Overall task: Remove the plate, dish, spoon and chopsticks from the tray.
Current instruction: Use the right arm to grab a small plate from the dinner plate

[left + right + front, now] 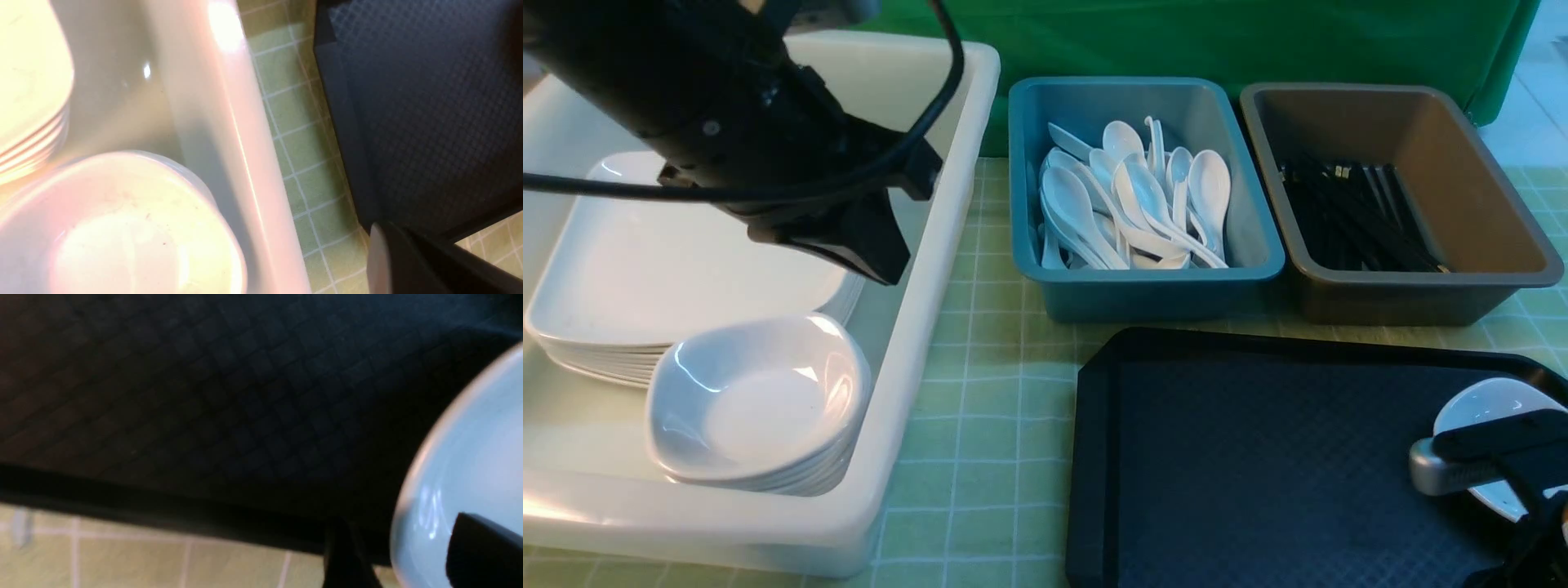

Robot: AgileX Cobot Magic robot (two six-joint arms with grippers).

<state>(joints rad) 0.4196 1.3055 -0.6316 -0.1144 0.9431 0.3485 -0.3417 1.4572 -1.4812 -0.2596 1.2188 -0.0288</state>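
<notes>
Done so far: no plate, spoon or chopsticks show on the visible part of the tray [1282, 457], so these three seem cleared
Left to do: the dish [1494, 404], over the tray's right part; the job looks nearly finished, though the tray's right and near parts are cut off or covered
Plates: a stack [694, 261] in the white bin [931, 327] at left; which one came off the tray, I cannot tell
Dish stack: deep white dishes [760, 400] at the near side of the white bin, right of and nearer than the plates; likely the dish's goal
Spoons: mixed heap [1143, 196] in the blue bin [1147, 298], beyond the tray
Chopsticks: black sticks [1372, 212] in the brown bin [1413, 298], right of the blue one
Dish pointing: hollow seen from above; with the right arm over part of it, its long axis and any tilt cannot be told
Tray axis: long side runs left to right
Chopsticks' axis: mostly near to far, slanting
Right claw [398, 535]: fingers spread, the dish's rim passing between them, no firm pinch seen
Left claw [890, 273]: fingers pressed together, nothing held, above the white bin
Next: probably close on the rim, then lift and carry left
</notes>
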